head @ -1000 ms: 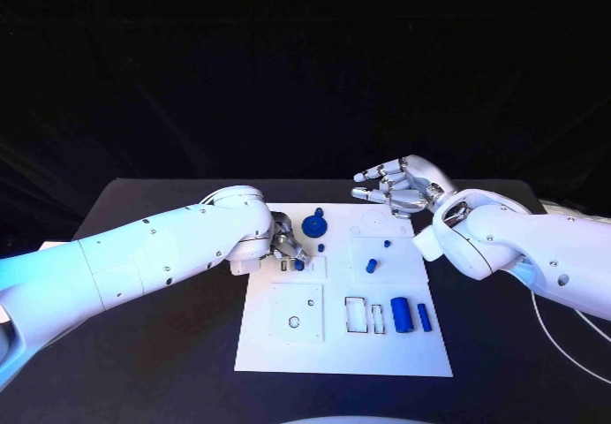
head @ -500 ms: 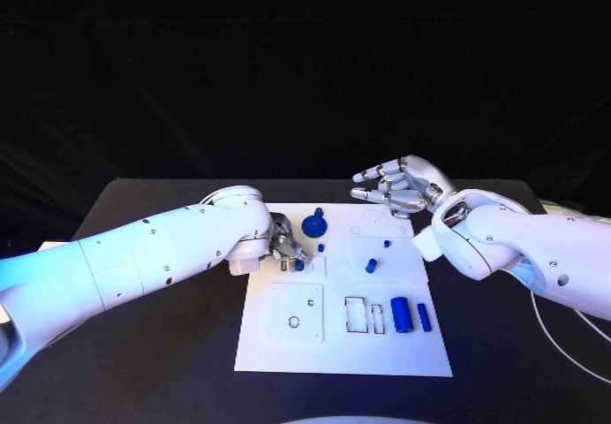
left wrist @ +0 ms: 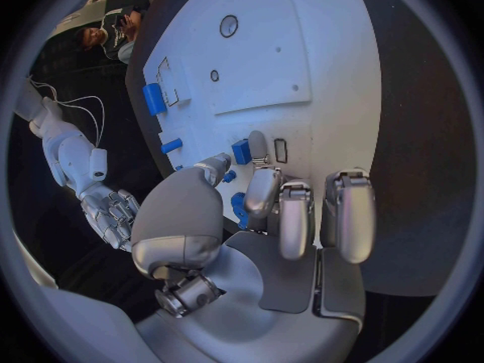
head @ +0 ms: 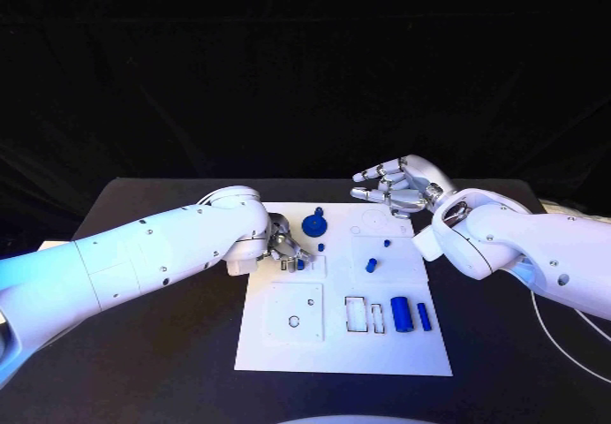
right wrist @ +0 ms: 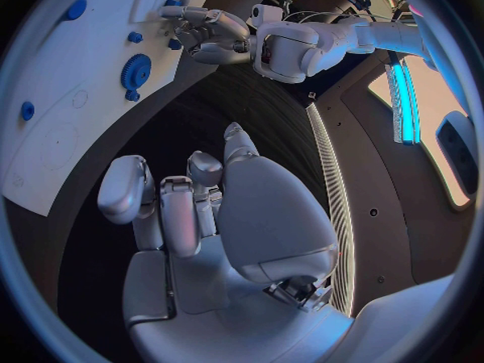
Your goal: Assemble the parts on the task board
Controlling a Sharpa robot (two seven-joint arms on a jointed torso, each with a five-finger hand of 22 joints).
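Head view: white task board [head: 342, 353] lies mid-bench [head: 153, 371]. Left hand [head: 285, 246] sits low at the board's left edge, near a blue gear [head: 314, 228]; its grasp cannot be told here. Right hand [head: 397, 187] hangs above the board's far right corner, fingers apart, holding nothing. Two blue cylinders [head: 401, 314] lie near the right side.

Left wrist view: left hand [left wrist: 273, 218] has its fingertips [left wrist: 257, 145] beside a small blue block [left wrist: 241, 151]; contact is unclear.

Right wrist view: right hand [right wrist: 202, 210] is loosely curled and bare.
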